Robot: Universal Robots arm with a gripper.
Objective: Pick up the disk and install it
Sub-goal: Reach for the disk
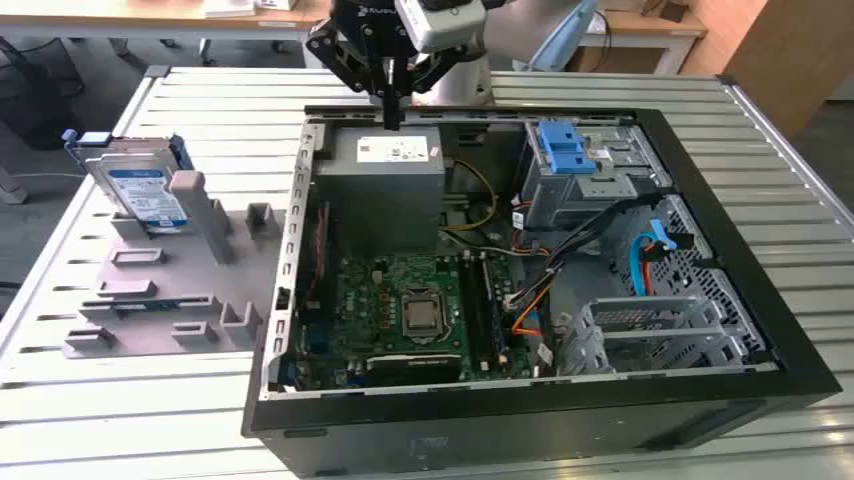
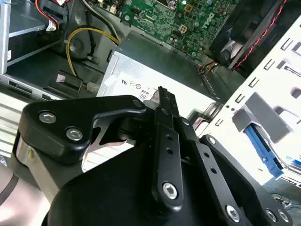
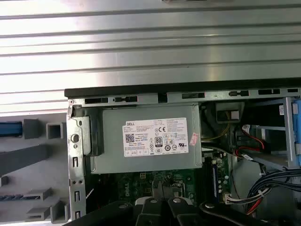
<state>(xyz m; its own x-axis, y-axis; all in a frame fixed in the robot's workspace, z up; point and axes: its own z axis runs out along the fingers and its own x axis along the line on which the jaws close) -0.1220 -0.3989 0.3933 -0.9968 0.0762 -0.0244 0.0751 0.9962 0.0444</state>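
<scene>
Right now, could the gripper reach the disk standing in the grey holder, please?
Probably yes: the disk stands upright outside the case, its top edge uncovered, and the gripper, empty, hangs above the power supply.

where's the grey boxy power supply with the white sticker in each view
exterior view: grey boxy power supply under the black gripper
second wrist view: power supply just beyond the gripper
first wrist view: power supply beside the green motherboard
shared landmark: that motherboard

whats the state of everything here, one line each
computer case: lying flat, side open
disk: standing on edge in the grey holder, outside the case, not held
pincer: shut, empty, over the power supply
power supply: mounted inside the case
</scene>
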